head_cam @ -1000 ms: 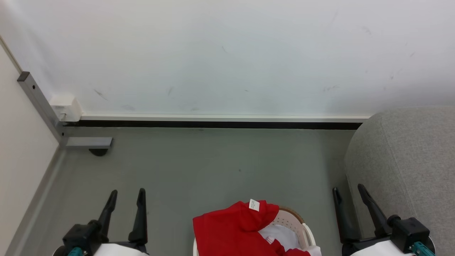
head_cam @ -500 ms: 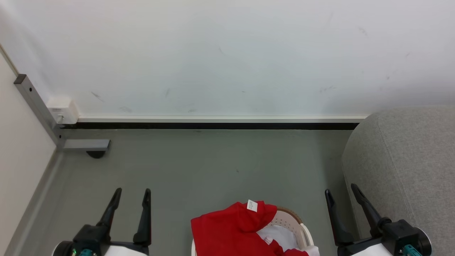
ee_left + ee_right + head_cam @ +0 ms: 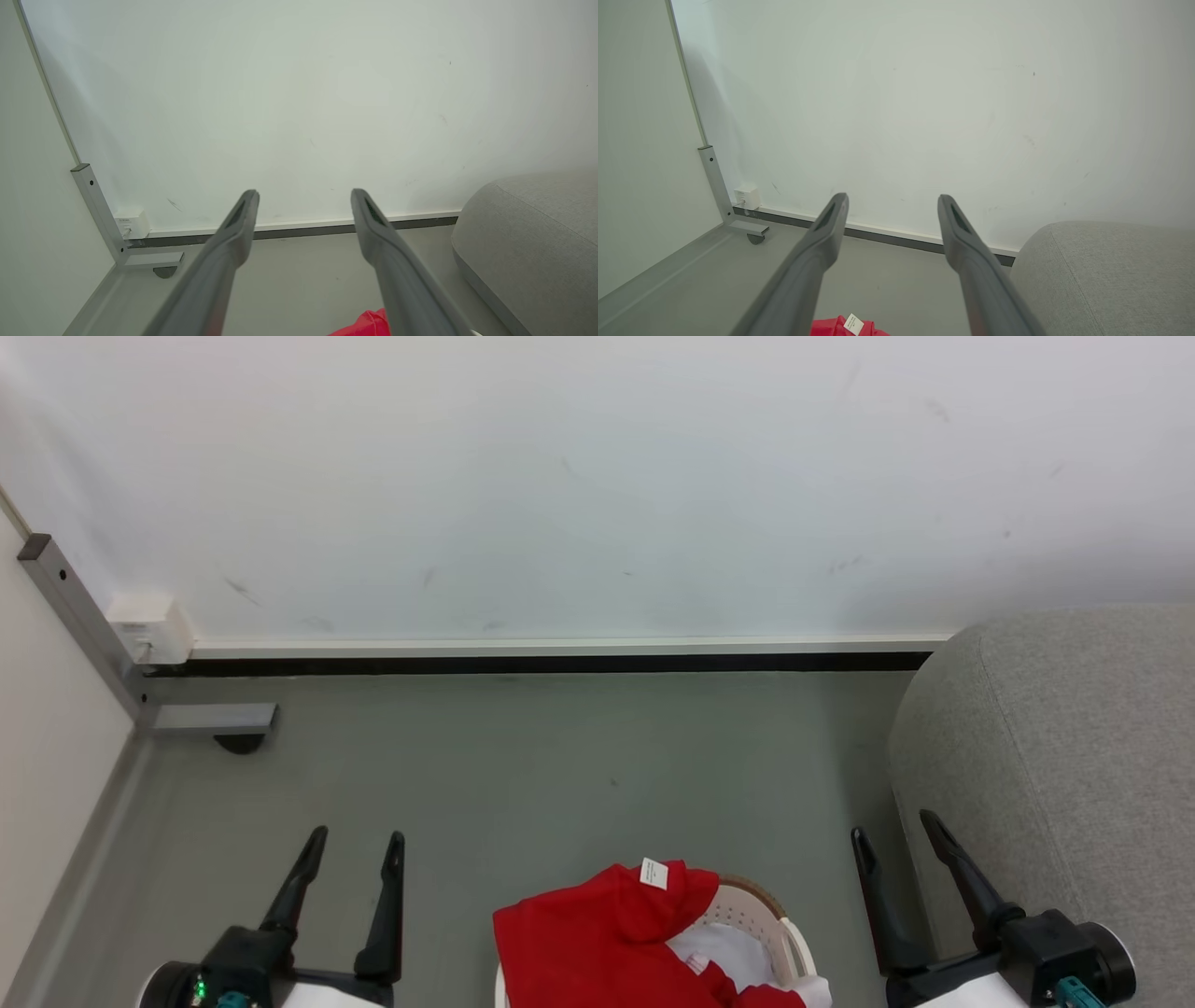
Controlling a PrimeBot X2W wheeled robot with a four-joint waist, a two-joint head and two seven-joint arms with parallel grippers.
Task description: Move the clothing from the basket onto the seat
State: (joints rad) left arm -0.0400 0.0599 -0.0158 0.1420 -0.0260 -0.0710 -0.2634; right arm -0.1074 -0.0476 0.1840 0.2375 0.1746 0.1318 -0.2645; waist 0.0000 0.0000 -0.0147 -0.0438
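The red clothing [image 3: 597, 943] with a white neck tag lies heaped in the cream basket [image 3: 758, 919] at the bottom centre of the head view, draped over its left rim. A corner of the clothing [image 3: 369, 324] peeks in at the bottom of the left wrist view, and the tagged fold of the clothing [image 3: 850, 325] in the right wrist view. The grey seat [image 3: 1064, 756] stands at the right, beside the basket. My left gripper [image 3: 358, 838] hangs open to the left of the basket, empty. My right gripper [image 3: 892, 823] is open between basket and seat, holding nothing.
A white wall [image 3: 597, 476] with a dark baseboard closes the far side. A metal partition post and its foot [image 3: 210, 719] with a caster stand at the far left, next to a small white box [image 3: 145, 616]. Grey floor [image 3: 560, 765] lies between wall and basket.
The head view has drifted slightly, shifting the whole scene left and tilting it a little. Both grippers stay open; the left one sits a little further right in the picture, the right one a little further left.
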